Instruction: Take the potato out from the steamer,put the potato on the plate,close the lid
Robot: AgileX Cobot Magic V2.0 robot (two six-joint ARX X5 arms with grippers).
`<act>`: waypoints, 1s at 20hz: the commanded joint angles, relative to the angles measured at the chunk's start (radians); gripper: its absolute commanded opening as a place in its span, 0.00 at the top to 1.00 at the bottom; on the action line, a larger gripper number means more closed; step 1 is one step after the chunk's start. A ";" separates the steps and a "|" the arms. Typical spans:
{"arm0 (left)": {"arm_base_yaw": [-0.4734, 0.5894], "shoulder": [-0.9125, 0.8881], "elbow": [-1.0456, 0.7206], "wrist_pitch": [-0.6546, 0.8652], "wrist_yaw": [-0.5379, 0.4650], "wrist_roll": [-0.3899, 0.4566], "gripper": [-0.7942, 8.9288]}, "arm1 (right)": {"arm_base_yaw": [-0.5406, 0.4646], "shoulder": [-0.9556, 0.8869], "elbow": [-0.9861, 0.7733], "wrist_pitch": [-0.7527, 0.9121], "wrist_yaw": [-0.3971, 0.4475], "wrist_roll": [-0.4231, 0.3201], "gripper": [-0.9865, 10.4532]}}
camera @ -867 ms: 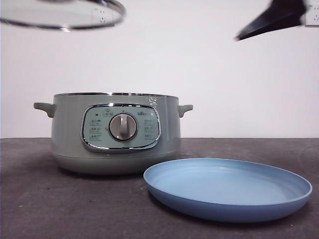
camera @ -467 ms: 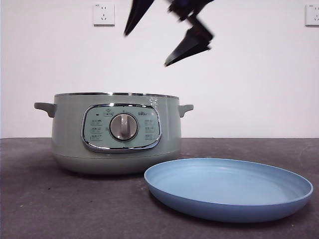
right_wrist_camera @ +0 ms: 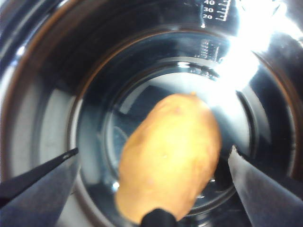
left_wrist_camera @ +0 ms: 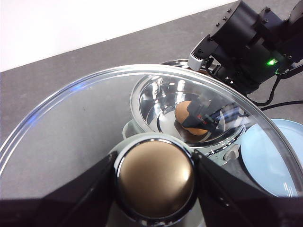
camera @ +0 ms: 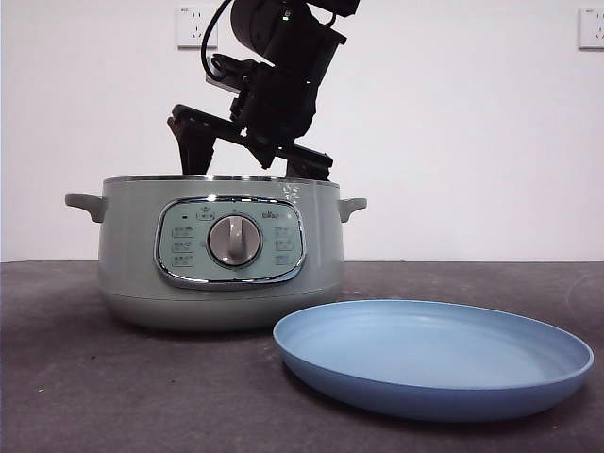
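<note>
Your right gripper [camera: 250, 162] reaches down into the steamer [camera: 219, 250], jaws spread.
The potato [right_wrist_camera: 170, 153] lies between them, untouched; your left gripper [left_wrist_camera: 154, 177] clamps the lid [left_wrist_camera: 85, 118] knob.

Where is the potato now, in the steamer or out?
In: the potato lies on the steamer floor, between the open right gripper.

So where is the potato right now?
The potato lies on the shiny floor inside the steamer, between the right gripper's open jaws; the front view hides it behind the pot's wall.
</note>
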 commanded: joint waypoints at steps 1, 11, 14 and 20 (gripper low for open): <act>0.003 -0.011 0.010 0.039 0.002 -0.009 0.93 | 0.002 0.014 0.003 0.014 0.020 0.002 0.34; 0.003 -0.011 0.010 0.039 0.006 -0.008 0.93 | 0.028 0.055 0.003 0.026 0.038 0.003 0.34; 0.003 -0.011 0.010 0.038 0.005 -0.008 0.93 | 0.029 0.076 0.003 0.028 0.054 0.013 0.39; 0.003 -0.011 0.010 0.039 0.006 -0.005 0.93 | 0.029 0.061 0.004 0.043 0.064 -0.009 0.92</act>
